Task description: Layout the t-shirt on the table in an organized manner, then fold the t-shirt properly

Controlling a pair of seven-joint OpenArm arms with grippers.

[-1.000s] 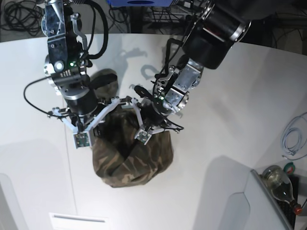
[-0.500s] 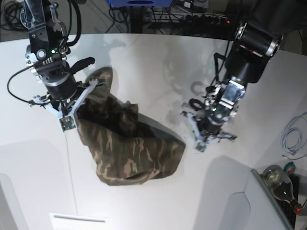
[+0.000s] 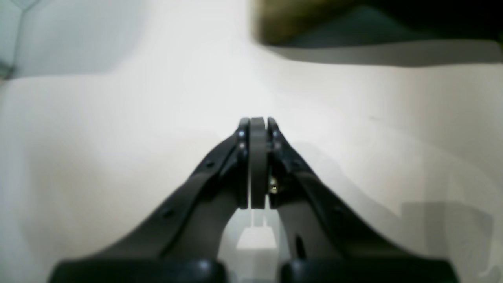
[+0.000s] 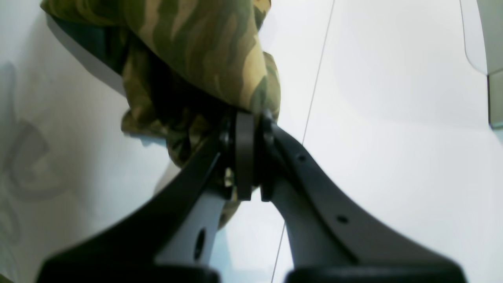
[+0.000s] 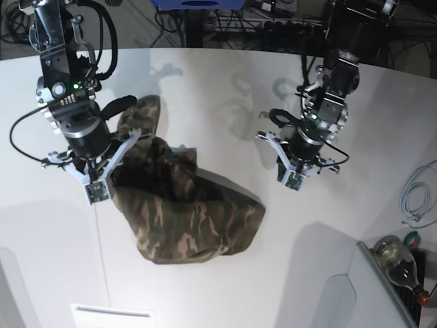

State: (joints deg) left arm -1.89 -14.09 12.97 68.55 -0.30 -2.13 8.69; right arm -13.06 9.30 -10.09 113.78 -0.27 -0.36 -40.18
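The camouflage t-shirt [image 5: 184, 212] lies bunched and partly spread on the white table [image 5: 225, 89]. My right gripper [image 5: 102, 174] is at the shirt's upper left edge. In the right wrist view my right gripper [image 4: 245, 116] is shut on a fold of the t-shirt [image 4: 196, 39], which hangs lifted above the table [image 4: 393, 118]. My left gripper [image 5: 304, 164] hovers to the right of the shirt, apart from it. In the left wrist view my left gripper [image 3: 258, 120] is shut with nothing in it, and the t-shirt [image 3: 298, 19] is a blur at the top edge.
A thin dark seam [image 4: 314, 98] runs across the table under the right gripper. A bottle [image 5: 399, 263], a grey panel [image 5: 382, 287] and a white cable [image 5: 416, 198] sit at the right edge. Dark cables [image 5: 273, 27] lie behind the table.
The two arms were close together over the shirt and have pulled apart. The left gripper let the shirt go and moved right and back. The shirt spread wider, its edge still in the right gripper.
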